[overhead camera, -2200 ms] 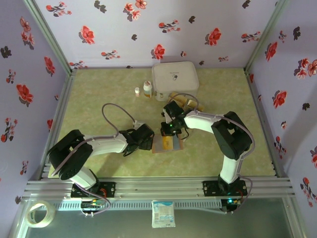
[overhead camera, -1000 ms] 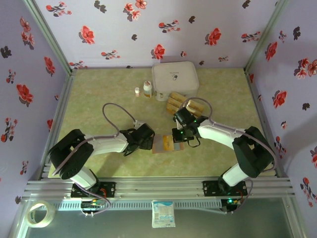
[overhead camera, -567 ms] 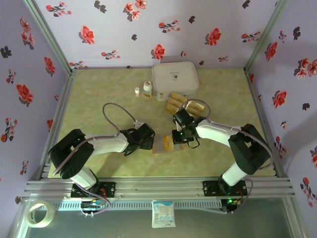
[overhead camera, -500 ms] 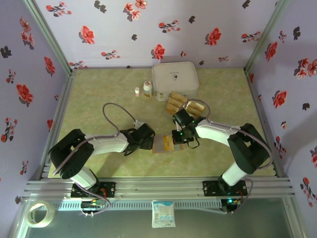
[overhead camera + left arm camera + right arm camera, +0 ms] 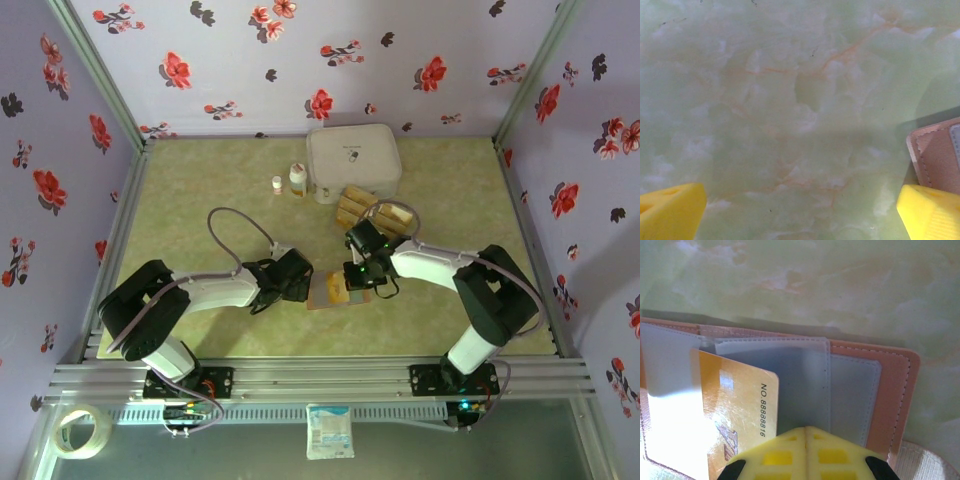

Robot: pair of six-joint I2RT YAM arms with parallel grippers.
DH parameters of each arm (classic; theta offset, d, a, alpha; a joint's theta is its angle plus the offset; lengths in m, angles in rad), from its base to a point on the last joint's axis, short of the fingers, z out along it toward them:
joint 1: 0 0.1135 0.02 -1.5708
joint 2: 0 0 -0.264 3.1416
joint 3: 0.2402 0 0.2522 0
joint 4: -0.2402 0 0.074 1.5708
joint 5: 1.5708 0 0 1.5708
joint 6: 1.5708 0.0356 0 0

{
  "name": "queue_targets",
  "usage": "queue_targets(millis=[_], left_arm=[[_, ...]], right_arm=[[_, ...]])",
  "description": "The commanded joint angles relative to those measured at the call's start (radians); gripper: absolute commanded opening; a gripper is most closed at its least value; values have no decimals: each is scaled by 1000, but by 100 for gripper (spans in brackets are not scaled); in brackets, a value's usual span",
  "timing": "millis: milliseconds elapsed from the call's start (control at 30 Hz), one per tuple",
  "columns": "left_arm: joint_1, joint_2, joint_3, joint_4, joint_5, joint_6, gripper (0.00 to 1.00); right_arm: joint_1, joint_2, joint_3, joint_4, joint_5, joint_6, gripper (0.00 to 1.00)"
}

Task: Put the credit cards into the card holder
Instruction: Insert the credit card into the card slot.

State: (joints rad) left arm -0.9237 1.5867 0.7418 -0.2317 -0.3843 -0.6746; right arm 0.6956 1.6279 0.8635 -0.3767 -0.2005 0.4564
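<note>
The card holder (image 5: 322, 295) lies open on the green table, reddish-brown with a pale blue-grey lining (image 5: 850, 385). One golden credit card (image 5: 735, 405) rests inside it on the left half, partly under a clear sleeve. My right gripper (image 5: 806, 430) is shut, its yellow tips together over the lining beside that card with nothing seen between them; from above it (image 5: 353, 282) sits at the holder's right end. My left gripper (image 5: 800, 220) stands open just left of the holder's corner (image 5: 935, 155), over bare table. More golden credit cards (image 5: 392, 214) stand behind the right arm.
A large white zip case (image 5: 352, 160) sits at the back, with two small bottles (image 5: 297, 180) to its left. A tan rack (image 5: 356, 206) holds cards in front of the case. Flowered walls close in three sides.
The right gripper, shut throughout, had moved right to the holder's right end a second ago and has since edged slightly back left. The left arm has stayed put.
</note>
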Motion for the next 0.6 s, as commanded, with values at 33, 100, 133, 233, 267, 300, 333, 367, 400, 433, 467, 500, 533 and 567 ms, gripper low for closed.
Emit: queue_targets(millis=[33, 100, 133, 233, 267, 300, 333, 367, 400, 433, 467, 500, 533, 567], left_arm=[[3, 35, 7, 12, 7, 6, 100], [3, 35, 7, 12, 6, 5, 100], [2, 35, 8, 14, 6, 5, 100], [3, 36, 7, 15, 8, 5, 100], [3, 37, 7, 16, 8, 7, 100], [3, 38, 8, 15, 7, 7, 100], [3, 39, 8, 15, 8, 6, 100], [2, 39, 11, 16, 9, 7, 100], [2, 41, 11, 17, 10, 6, 100], [2, 42, 10, 17, 10, 7, 100], [2, 42, 10, 18, 11, 7, 100], [1, 43, 10, 19, 10, 6, 100], [2, 42, 10, 19, 12, 7, 100], [2, 43, 10, 19, 12, 7, 100]], right_arm=[[13, 25, 28, 9, -8, 21, 2], [13, 27, 29, 6, -3, 19, 2], [12, 27, 30, 1, 5, 16, 2], [13, 27, 35, -4, 13, 13, 2], [15, 30, 38, -10, 17, 10, 3], [21, 32, 44, -21, 28, 6, 3], [26, 35, 47, -29, 41, 2, 4], [29, 38, 49, -31, 44, 2, 4], [33, 39, 49, -29, 43, 3, 4], [36, 43, 49, -27, 42, 6, 4], [43, 46, 52, -25, 43, 8, 5], [47, 48, 53, -24, 44, 10, 5], [52, 53, 56, -24, 46, 10, 5], [57, 55, 59, -25, 46, 13, 5]])
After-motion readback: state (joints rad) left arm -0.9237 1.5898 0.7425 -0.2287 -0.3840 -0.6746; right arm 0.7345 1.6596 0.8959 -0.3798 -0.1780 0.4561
